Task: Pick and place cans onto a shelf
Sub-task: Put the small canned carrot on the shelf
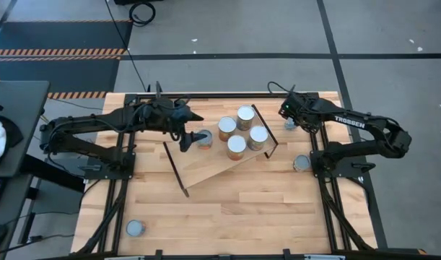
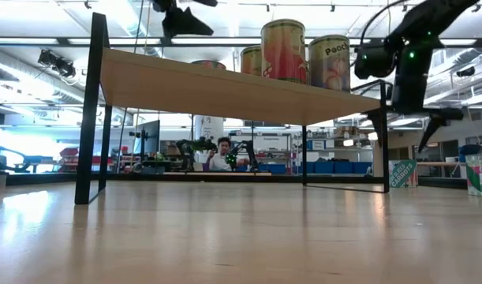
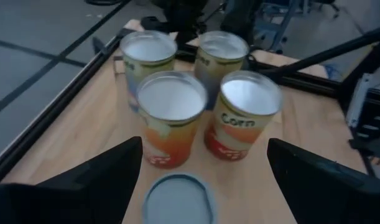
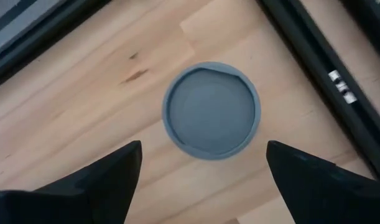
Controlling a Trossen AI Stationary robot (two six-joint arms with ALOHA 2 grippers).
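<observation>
The light-wood shelf with black rod frames stands slanted at mid-table. Four orange-sided cans stand in a cluster on its far right part and show ahead in the left wrist view. A grey-blue can stands on the shelf to their left. My left gripper hovers open over it, one finger on either side of its top. My right gripper is open above a grey can that stands on the table past the shelf's right end.
One more can stands on the table right of the shelf, and another near the front left corner. Black frame rails run close beside the right gripper's can. A person sits far behind the table.
</observation>
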